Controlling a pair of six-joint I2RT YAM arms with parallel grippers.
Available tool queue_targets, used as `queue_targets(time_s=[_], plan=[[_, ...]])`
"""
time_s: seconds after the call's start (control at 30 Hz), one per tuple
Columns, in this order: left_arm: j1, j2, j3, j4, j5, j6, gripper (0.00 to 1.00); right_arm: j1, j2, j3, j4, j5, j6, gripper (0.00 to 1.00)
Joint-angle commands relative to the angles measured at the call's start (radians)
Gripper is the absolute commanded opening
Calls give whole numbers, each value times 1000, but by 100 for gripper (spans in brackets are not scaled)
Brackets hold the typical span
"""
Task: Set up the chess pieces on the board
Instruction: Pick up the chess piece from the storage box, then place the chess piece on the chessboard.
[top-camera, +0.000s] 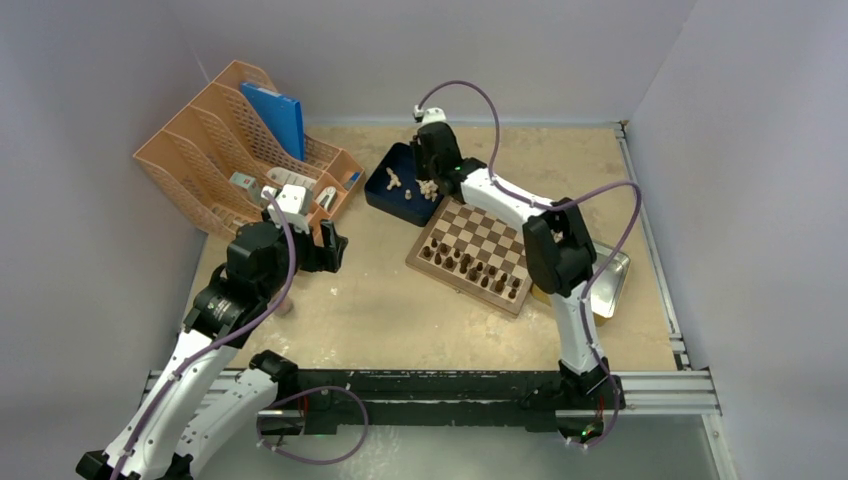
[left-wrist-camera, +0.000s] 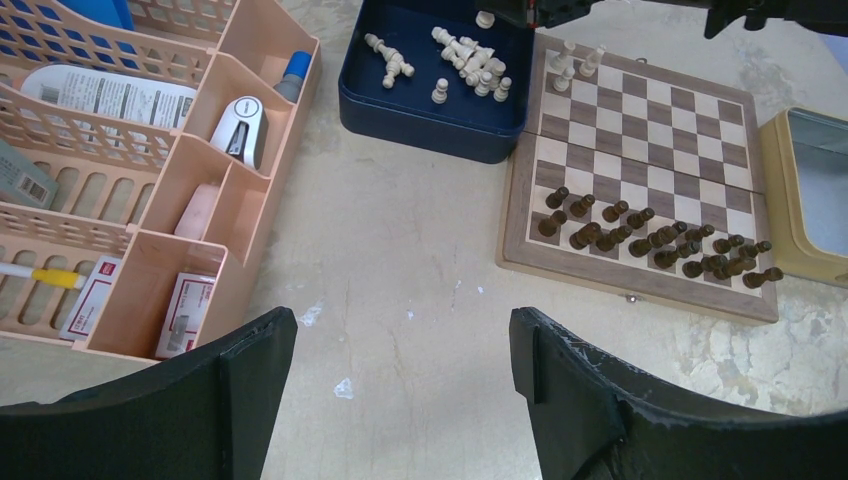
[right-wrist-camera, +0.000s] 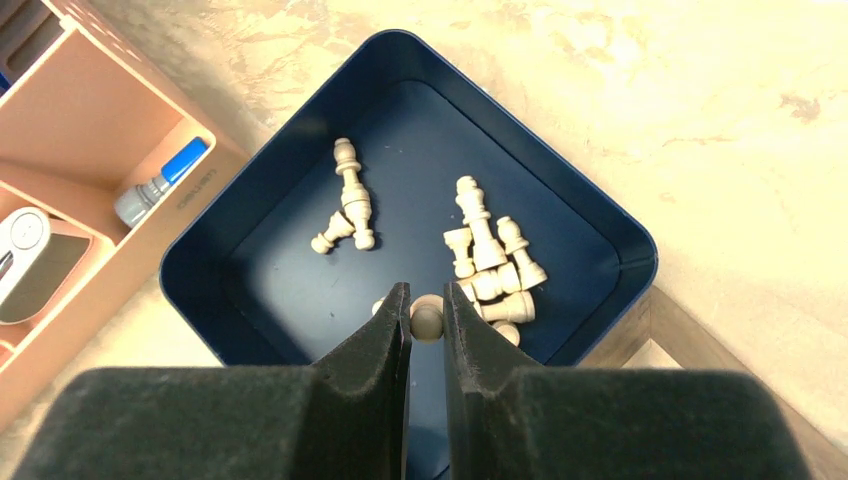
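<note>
Several pale cream chess pieces (right-wrist-camera: 487, 252) lie loose in a dark blue tray (right-wrist-camera: 280, 290) just beyond the board's far left corner. My right gripper (right-wrist-camera: 427, 300) is lifting up above that tray, shut on the round head of a cream pawn (right-wrist-camera: 427, 320). The wooden checkered board (top-camera: 480, 240) has cream pieces (left-wrist-camera: 566, 62) standing at its far corner and two rows of dark brown pieces (left-wrist-camera: 650, 235) along its near side. My left gripper (left-wrist-camera: 403, 330) hovers open over bare table, left of the board, with nothing between its fingers.
A peach desk organizer (top-camera: 230, 150) with a stapler (left-wrist-camera: 243, 128), marker and papers fills the back left. A shiny metal tray (top-camera: 612, 285) sits against the board's right edge. My right arm (top-camera: 555, 250) stretches across above the board.
</note>
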Motion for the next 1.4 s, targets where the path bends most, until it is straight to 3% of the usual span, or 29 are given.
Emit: queue_targets(time_s=[0.0, 0.57, 0.8, 1.37], plan=[[1, -3, -2, 23, -7, -1, 78, 6, -90, -30, -41, 17, 47, 12], [1, -13, -2, 27, 7, -2, 78, -16, -415, -415, -44, 241, 193, 13], [1, -13, -3, 29, 14, -1, 78, -64, -424, -528, 26, 243, 245, 13], [1, -14, -5, 28, 7, -1, 78, -110, -362, -618, 231, 208, 312, 15]])
